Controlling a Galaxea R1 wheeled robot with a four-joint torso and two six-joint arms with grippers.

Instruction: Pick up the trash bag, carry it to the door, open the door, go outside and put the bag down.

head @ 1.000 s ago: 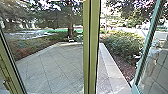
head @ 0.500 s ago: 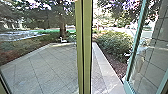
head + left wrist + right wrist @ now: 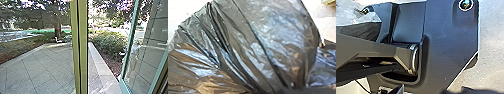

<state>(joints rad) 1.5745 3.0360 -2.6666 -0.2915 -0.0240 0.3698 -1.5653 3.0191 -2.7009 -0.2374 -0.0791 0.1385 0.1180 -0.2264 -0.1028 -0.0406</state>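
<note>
Trash bag of thin, glossy, dark grey plastic, v. close to the L wrist cam, creased, its outer parts cut off; contents can't be made out, nor can its place rel. to the door post. L gripper: can't tell if open, closed or gripping the bag. R gripper: state can't be told either. In the R wrist view, a crinkled, pale, filmy patch is cut off; can't tell if it's pt. of the same bag.

Head view: an upright olive-green door post w/ a dark seam, top & bottom cut off. To its R, a glass door w/ a teal frame stands at an angle, also cut off; a pale shape at its glass is too blurred to name. Small white object L of the post, hard to make out.

Count: 1 post, 1 teal-framed door, 1 clear tree trunk L of the post, its crown cut off. Also L of the post: grey paving w/ dark joints. R of the post, btwn it & the door: a light stone curb & leafy green shrubbery, shrubs too merged to count.
</note>
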